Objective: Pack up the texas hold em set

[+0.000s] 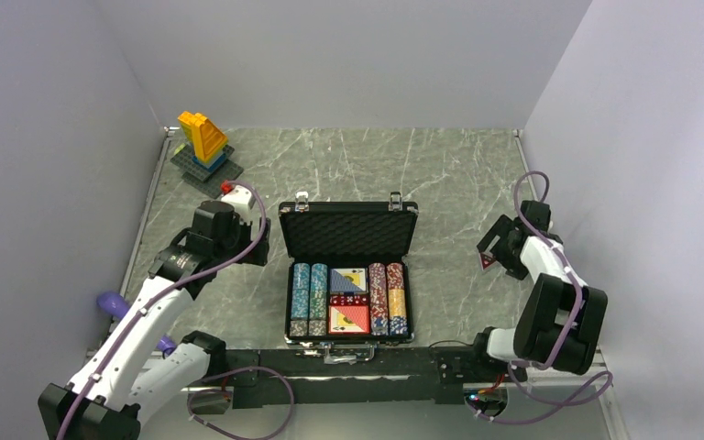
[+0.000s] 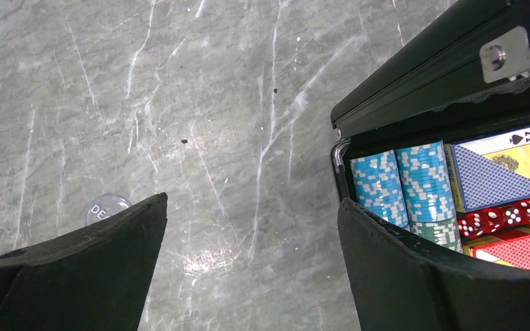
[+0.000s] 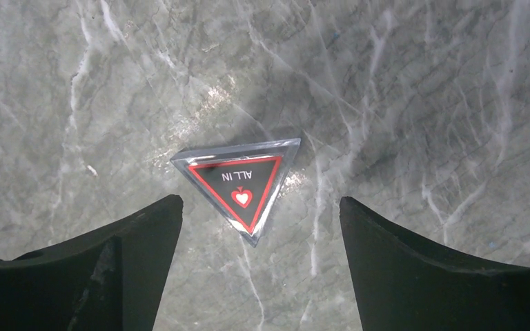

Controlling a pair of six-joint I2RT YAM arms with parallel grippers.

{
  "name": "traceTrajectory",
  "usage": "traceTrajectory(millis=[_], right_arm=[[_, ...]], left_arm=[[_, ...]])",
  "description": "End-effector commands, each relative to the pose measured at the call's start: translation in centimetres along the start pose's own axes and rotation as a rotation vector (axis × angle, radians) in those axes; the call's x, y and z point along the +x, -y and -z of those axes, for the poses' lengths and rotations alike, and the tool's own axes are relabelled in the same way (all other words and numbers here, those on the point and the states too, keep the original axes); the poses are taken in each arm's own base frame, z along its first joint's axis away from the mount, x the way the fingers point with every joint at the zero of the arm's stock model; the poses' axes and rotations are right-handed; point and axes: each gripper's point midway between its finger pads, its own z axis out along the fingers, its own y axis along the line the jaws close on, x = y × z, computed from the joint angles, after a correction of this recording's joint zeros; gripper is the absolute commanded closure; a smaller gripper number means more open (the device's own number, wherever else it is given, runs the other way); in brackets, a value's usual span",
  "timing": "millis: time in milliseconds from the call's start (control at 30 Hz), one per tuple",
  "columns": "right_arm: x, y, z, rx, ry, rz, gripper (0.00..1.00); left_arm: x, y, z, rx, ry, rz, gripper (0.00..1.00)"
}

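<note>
The black case [image 1: 348, 341] lies open at the table's near middle, its foam-lined lid [image 1: 348, 231] upright. It holds rows of striped chips [image 1: 309, 286], two card decks [image 1: 349, 280] and red dice [image 1: 349, 300]. My left gripper [image 1: 258, 249] is open and empty, just left of the lid. In the left wrist view [image 2: 252, 201] its fingers hang over bare table, with a clear round dealer button [image 2: 108, 205] by the left finger and the chips [image 2: 407, 179] by the right one. My right gripper [image 3: 260, 200] is open above a clear triangular "ALL IN" marker [image 3: 241, 185], which lies on the table right of the case [image 1: 487, 260].
A yellow-blue toy brick tower [image 1: 203, 142] on a dark baseplate stands at the far left corner. A purple object [image 1: 110, 303] lies off the table's left edge beside my left arm. Grey walls close the table on three sides.
</note>
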Motion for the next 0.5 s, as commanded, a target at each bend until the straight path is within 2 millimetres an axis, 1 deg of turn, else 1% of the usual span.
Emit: traceTrajectory(millis=[0, 300, 467], right_arm=[[-1.9, -0.6, -0.3, 0.024, 0.049, 0.085, 0.11], [-0.4, -2.1, -1.6, 0.062, -0.002, 0.227, 0.13], [0.1, -2.9, -2.3, 0.082, -0.028, 0.296, 0.17]], left_arm=[[-0.6, -0.2, 0.1, -0.009, 0.028, -0.013, 0.03], [-0.5, -0.3, -0.1, -0.014, 0.020, -0.011, 0.03], [-0.4, -0.4, -0.1, -0.019, 0.017, -0.009, 0.03]])
